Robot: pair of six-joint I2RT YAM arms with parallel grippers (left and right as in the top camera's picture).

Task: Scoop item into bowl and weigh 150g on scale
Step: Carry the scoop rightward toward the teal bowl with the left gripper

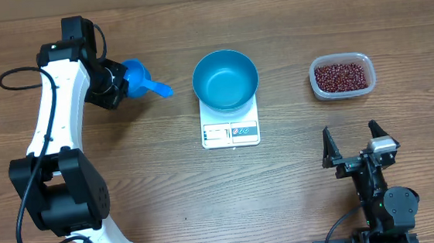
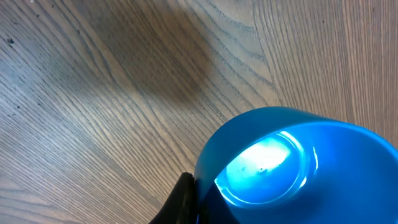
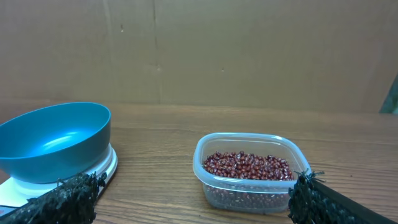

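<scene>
Now the left end effector [image 1: 118, 83] is pinched on the empty scoop [image 1: 139, 79], just left of the bowl [image 1: 225, 78]. The bowl sits empty on the scale [image 1: 230, 133], ready for weighing. The beans [image 1: 342, 76] lie in the tub [image 1: 314, 83] at far right, near the spread right end effector [image 1: 354, 146].

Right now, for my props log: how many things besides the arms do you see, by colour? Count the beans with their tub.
Blue: 2 (bowl, scoop)
White: 1 (scale)
Clear: 1 (tub holding the beans)
Total: 4
</scene>
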